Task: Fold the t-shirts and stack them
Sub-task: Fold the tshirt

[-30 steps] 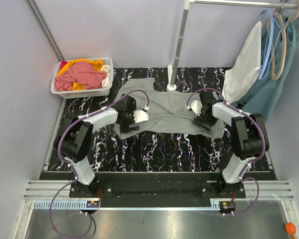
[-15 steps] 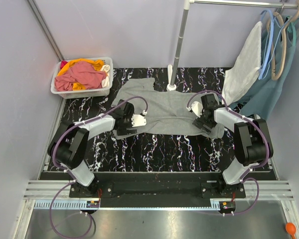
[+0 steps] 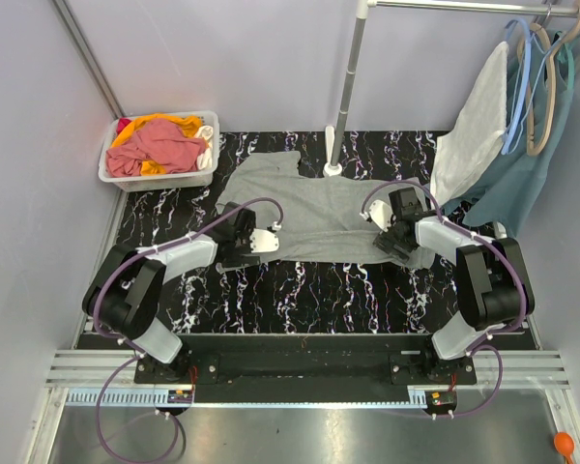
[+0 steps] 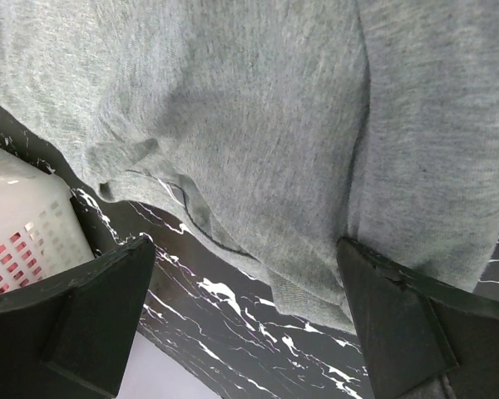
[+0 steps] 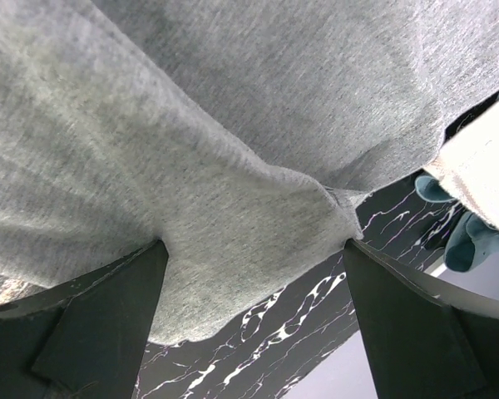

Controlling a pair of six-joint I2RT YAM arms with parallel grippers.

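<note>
The heather grey cotton t-shirt (image 3: 324, 208) lies spread on the black, white-veined marble-pattern surface (image 3: 309, 290), in its far central part. One sleeve points toward the far left.

The left gripper (image 4: 245, 253) sits over the shirt's near left hem. Its jaws are released and spread wide, with the hem lying between them ungrasped. The right gripper (image 5: 254, 245) sits over the near right corner, its jaws likewise spread wide and clamping nothing. Whether either pair touches the cloth cannot be told.

At the far left corner stands a white plastic basket (image 3: 155, 181), which holds a crumpled dusty pink-red t-shirt (image 3: 159, 145) on top of an orange t-shirt (image 3: 159, 121).

At the right, an off-white cloth (image 3: 474, 126) and a teal-blue garment (image 3: 522, 184) hang from hangers.
</note>
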